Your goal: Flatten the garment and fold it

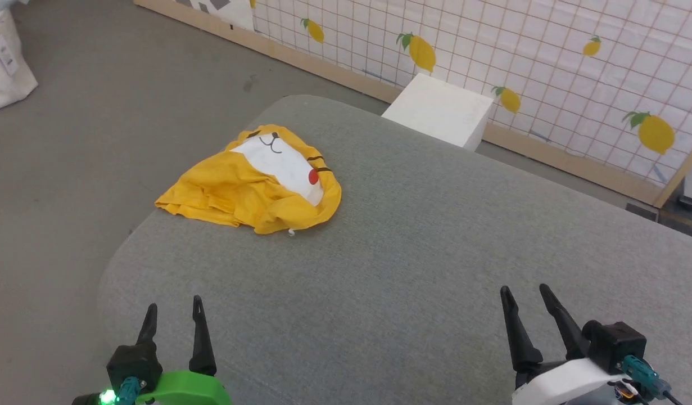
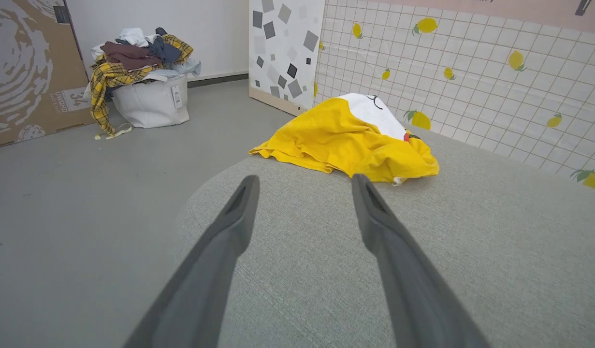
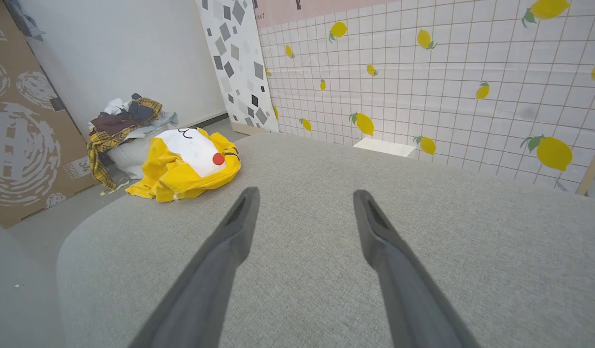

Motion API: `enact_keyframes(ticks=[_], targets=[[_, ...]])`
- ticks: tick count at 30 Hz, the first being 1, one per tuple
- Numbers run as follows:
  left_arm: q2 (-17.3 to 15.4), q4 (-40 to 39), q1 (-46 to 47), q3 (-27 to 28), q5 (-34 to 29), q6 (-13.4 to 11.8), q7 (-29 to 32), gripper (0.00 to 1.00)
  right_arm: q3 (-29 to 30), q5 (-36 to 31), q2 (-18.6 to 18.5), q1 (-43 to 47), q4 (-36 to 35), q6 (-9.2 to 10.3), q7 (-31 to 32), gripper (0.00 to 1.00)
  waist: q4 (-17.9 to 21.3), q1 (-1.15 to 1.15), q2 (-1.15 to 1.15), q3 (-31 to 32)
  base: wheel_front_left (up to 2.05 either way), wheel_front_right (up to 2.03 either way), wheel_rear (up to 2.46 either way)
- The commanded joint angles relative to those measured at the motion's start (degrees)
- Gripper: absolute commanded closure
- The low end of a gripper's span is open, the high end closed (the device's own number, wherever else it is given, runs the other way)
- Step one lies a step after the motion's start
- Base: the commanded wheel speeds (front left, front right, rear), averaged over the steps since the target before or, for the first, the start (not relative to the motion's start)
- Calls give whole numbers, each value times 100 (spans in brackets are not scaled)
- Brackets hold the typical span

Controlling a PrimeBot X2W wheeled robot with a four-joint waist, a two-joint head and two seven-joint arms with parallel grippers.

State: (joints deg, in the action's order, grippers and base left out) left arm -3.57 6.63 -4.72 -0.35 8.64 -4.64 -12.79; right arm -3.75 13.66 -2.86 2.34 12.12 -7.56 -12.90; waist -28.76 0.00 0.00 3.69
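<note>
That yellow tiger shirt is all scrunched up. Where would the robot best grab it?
Probably the loose yellow hem of the shirt, which spreads out thin toward the left edge of the cushion. The open left hand is nearer to it and could come in low from the robot's side. The middle is bunched in thick folds.

The crumpled yellow garment (image 1: pixel 239 191) lies far left on the grey tabletop (image 1: pixel 413 236). Nearer, the left end effector (image 1: pixel 174 302) and right end effector (image 1: pixel 524 288) hover with fingers spread, empty, well apart from it.
</note>
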Motion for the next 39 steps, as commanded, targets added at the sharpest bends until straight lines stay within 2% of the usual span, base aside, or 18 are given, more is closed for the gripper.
enact_keyframes(ticks=[1, 13, 26, 28, 34, 39], targets=[[-34, 22, -101, -3, 21, -35, -73, 0, -14, 49, -2, 58, 38, 7, -61, 0, -66, 0, 0, -1, 0, 0, 0], [-65, 86, -145, 0, 111, -109, -217, 0, -40, 133, -1, 62, 157, 8, -206, 0, -362, 0, 0, -25, 0, 0, 0], [-40, 27, -26, -35, 241, -51, -220, 0, -4, 53, -1, 6, 144, 8, -210, 0, -320, 0, 0, -160, 0, 0, 0], [-54, 30, 196, -77, 333, 67, -219, 0, 46, 15, -1, -7, 122, 8, -210, 0, -345, 0, 0, -222, 0, 0, 0], [-368, 304, 1533, 14, 653, 514, -33, 0, 109, -197, -1, -91, -26, 8, -79, 0, -224, 0, 0, -522, 0, 0, 0], [-843, 1127, 2904, 146, 1190, 968, 758, 0, 283, -488, -1, -201, -410, 8, 215, 0, 103, 0, 0, -1064, 0, 0, 0]])
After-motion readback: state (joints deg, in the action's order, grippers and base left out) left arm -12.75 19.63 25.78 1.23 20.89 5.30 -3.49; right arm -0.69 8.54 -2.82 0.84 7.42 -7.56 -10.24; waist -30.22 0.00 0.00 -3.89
